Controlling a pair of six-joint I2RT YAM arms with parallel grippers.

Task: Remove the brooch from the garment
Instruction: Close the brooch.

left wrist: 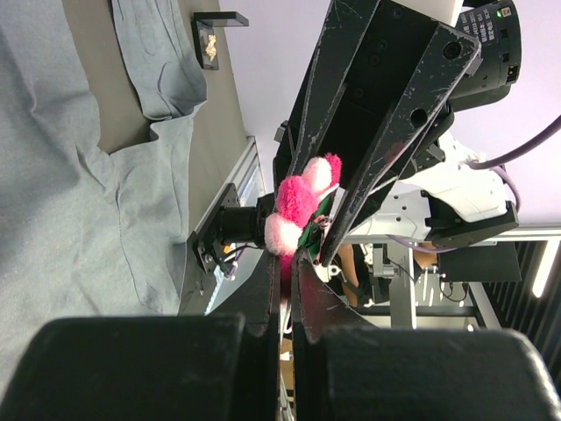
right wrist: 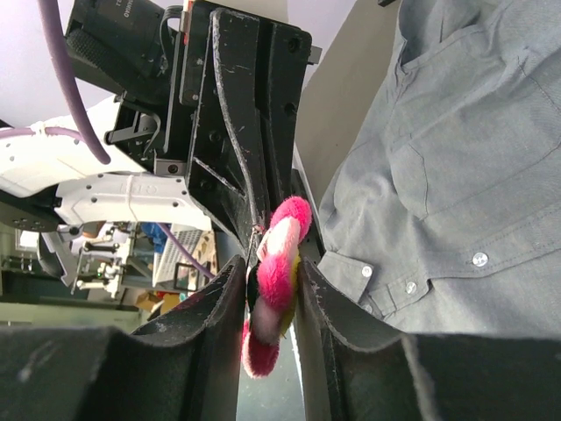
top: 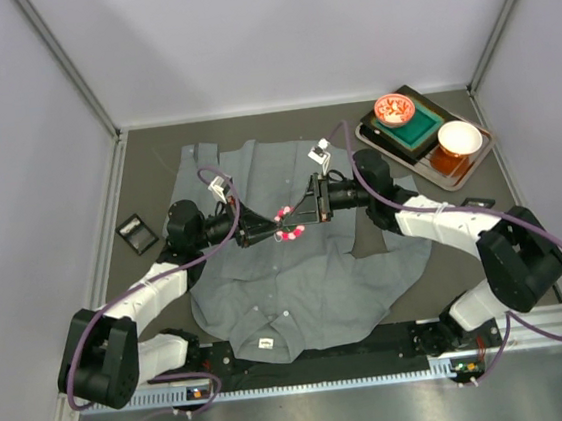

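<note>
Right wrist view: the right end effector (right wrist: 272,267) pinches the pink brooch (right wrist: 275,250), the left end effector (left wrist: 287,265), pressed tight, nips its edge above the garment (right wrist: 456,158); seemingly freed, it next needs carrying aside.

The top view is lit brightly and evenly from overhead. Only soft, short shadows are cast beneath the arms onto the garment (top: 299,289), and a dull sheen is seen on the metal rail (top: 313,418) at 6 o'clock. In both wrist views the brooch (left wrist: 298,202) is rendered fairly sharp and saturated, while the dark foreground at 6 o'clock is blurred. Glare is given off by a light strip (left wrist: 545,266) at 3 o'clock in the left wrist view.
</note>
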